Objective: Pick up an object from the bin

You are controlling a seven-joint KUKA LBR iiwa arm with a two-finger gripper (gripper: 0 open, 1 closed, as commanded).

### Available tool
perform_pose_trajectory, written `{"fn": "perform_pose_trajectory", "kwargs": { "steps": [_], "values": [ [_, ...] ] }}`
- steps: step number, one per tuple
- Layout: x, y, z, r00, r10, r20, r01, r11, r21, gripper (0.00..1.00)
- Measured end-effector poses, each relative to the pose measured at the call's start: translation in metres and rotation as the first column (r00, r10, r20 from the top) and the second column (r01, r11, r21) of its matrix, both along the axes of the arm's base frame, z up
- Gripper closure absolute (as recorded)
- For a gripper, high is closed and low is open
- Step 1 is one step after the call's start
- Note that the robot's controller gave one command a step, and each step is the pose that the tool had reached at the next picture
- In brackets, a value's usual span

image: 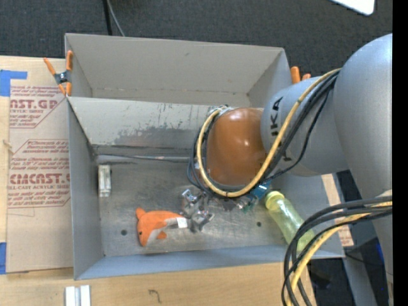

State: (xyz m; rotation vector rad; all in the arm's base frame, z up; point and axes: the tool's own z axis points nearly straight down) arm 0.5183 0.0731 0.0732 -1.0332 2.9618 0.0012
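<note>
The rounded arm (360, 107) is silver-grey with black KUKA lettering (275, 117); a glossy orange dome cover (233, 148) caps the wrist, ringed by yellow and black cables (201, 142); the gripper (196, 210) is bare metal

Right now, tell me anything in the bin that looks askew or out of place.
The yellow-green bottle lies slanted against the right wall of the bin, one end under the arm's cables, not flat on the floor. The orange fish toy and clear block lie flat. Nothing looks spilled or damaged.
</note>
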Motion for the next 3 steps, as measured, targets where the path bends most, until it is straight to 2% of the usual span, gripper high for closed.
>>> {"fn": "perform_pose_trajectory", "kwargs": {
  "steps": [1, 2, 3],
  "values": [
    [0.0, 0.0, 0.0, 1.0, 0.0, 0.0, 0.0, 1.0, 0.0, 1.0],
    [0.0, 0.0, 0.036, 0.999, 0.047, -0.012, -0.047, 0.999, -0.001, 1.0],
    [-0.007, -0.004, 0.157, 0.996, 0.088, -0.002, -0.088, 0.996, 0.0, 1.0]
  ]
}}
